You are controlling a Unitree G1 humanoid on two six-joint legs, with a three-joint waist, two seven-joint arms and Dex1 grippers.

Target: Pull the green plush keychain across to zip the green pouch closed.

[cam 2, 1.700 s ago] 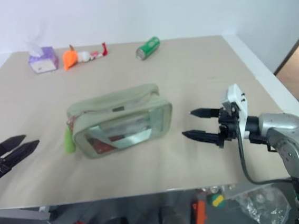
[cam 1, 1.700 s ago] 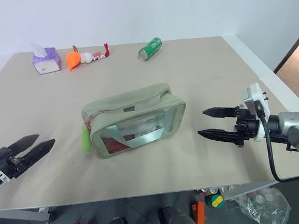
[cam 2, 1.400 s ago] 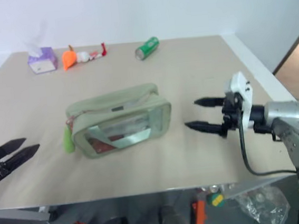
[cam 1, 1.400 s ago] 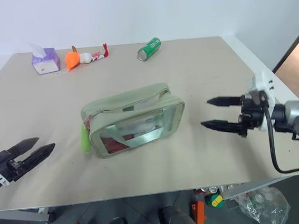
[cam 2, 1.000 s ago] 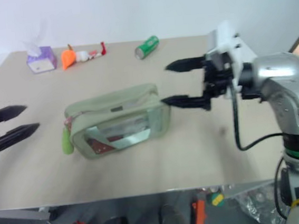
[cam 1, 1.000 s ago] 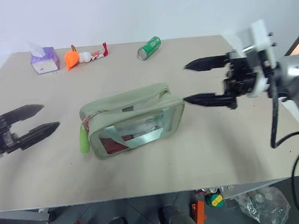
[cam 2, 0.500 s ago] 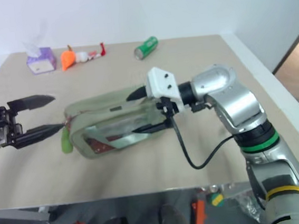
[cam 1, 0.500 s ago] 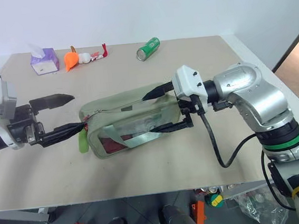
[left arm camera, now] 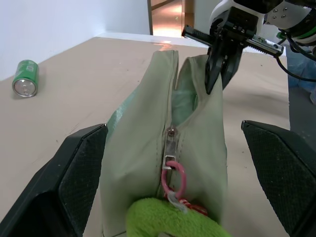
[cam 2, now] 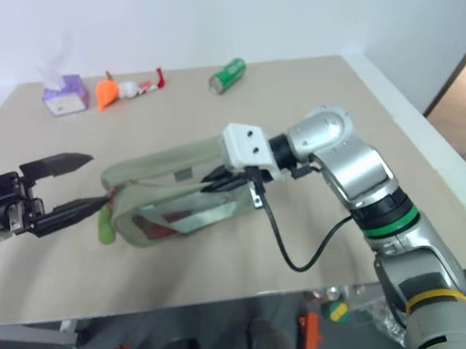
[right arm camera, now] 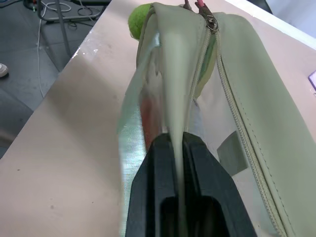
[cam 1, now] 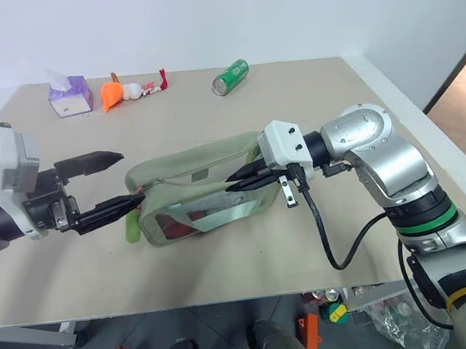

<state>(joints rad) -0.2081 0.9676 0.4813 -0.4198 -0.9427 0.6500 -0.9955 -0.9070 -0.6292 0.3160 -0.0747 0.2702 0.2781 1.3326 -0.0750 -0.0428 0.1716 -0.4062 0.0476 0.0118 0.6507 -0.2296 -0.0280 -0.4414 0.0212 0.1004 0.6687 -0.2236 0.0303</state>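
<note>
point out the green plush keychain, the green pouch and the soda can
green plush keychain (cam 1: 131, 230), left eye view, its middle
green pouch (cam 1: 203, 159), left eye view, its fabric top
soda can (cam 1: 233, 75), left eye view, its side

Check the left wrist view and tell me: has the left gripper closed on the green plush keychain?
No. The left gripper stands wide open, its fingers on either side of the green pouch, the green plush keychain untouched between them.

Purple tissue box (cam 1: 72, 95), orange toy (cam 1: 114, 93), green can (cam 1: 233, 76) along table (cam 1: 317, 100) far edge
</note>
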